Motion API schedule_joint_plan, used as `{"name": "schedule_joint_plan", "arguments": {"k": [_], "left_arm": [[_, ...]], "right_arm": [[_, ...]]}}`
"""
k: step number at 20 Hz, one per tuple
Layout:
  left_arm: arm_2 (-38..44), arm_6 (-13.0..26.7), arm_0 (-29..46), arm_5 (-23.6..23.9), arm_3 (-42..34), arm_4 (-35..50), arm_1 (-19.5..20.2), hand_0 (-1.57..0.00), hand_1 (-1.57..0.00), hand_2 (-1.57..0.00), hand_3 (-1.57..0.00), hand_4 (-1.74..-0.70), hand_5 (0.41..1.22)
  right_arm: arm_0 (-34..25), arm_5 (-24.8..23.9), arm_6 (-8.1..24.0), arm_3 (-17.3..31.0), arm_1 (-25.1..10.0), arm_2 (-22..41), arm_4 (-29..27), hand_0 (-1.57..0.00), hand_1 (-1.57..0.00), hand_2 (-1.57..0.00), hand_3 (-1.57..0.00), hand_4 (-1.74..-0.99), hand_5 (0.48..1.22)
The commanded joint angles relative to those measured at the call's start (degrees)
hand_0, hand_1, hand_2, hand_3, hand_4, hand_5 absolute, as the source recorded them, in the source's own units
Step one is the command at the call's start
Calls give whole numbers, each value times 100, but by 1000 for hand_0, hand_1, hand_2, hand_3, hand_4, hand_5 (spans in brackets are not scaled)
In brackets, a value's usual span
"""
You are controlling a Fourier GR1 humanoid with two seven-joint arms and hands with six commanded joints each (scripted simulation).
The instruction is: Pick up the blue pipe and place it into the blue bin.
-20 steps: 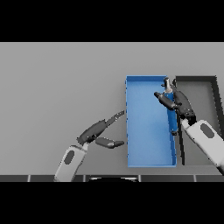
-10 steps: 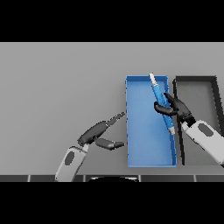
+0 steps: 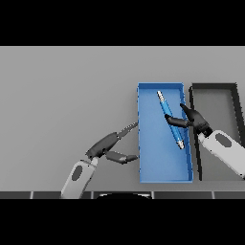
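Observation:
The blue pipe (image 3: 171,119) lies slanted inside the blue bin (image 3: 143,143), its upper end toward the far wall and its lower end toward the right wall. My right hand (image 3: 194,117) reaches in over the bin's right wall. Its fingers (image 3: 173,119) are spread, and one lies across the middle of the pipe without curling round it. My left hand (image 3: 106,144) hovers over the table just left of the bin, open, its straight fingers pointing at the bin's left wall.
A dark grey bin (image 3: 214,88) stands directly right of the blue bin, and my right forearm (image 3: 225,152) crosses it. The grey table (image 3: 62,95) stretches to the left and far side.
The pipe has gone from upright in my right hand's grip to lying slanted in the blue bin. The right hand's fingers have spread apart. The left hand has hardly moved.

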Motion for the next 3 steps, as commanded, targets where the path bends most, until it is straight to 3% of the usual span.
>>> {"name": "schedule_joint_plan", "arguments": {"k": [1,3], "left_arm": [[-11,-61,18,24,12,-40,14,1,1,1,1,-885,431],[-37,-65,71,40,4,-61,5,1,1,1,1,-885,431]], "right_arm": [[-112,29,0,22,-22,87,-16,-6,-5,-5,-3,-1022,655],[-190,-5,0,11,-24,163,-103,-6,-5,-5,-3,-1022,643]]}}
